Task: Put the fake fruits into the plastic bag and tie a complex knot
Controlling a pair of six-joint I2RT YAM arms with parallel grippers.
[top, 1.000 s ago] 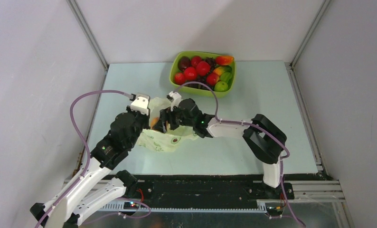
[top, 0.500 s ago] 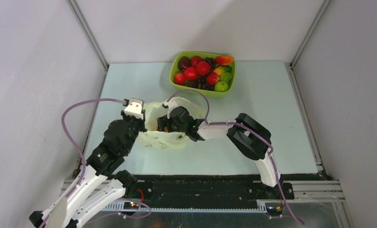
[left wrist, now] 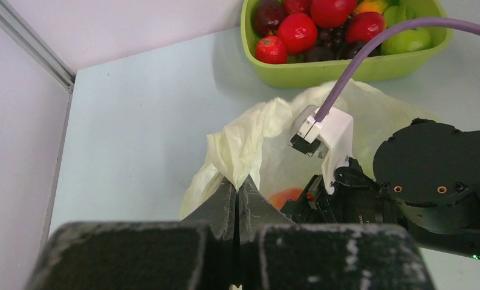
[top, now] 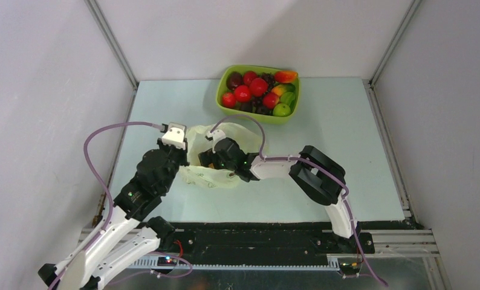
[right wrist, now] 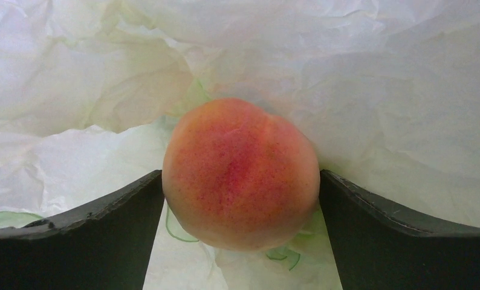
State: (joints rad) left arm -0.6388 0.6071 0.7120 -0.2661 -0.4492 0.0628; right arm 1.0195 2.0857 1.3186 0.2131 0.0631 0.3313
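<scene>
The pale yellow-green plastic bag (top: 216,180) lies on the table between my arms, its mouth held up. My left gripper (left wrist: 237,184) is shut on the bag's rim (left wrist: 243,148) and holds it up. My right gripper (right wrist: 240,176) is inside the bag, open around the orange-pink peach (right wrist: 240,172); the peach lies between its fingers. The peach also shows in the left wrist view (left wrist: 284,196), beside the right wrist. In the top view the right gripper (top: 206,158) is partly hidden in the bag. The other fake fruits (top: 259,87) lie in the tray. No knot shows.
The lime-green tray (top: 249,116) stands at the back centre of the table and also shows in the left wrist view (left wrist: 322,71). Purple cables loop over both wrists. White walls close in the table at left, right and back.
The left gripper hardly moved. The right gripper went deeper into the bag to the peach, and the bag mouth opened wider.
</scene>
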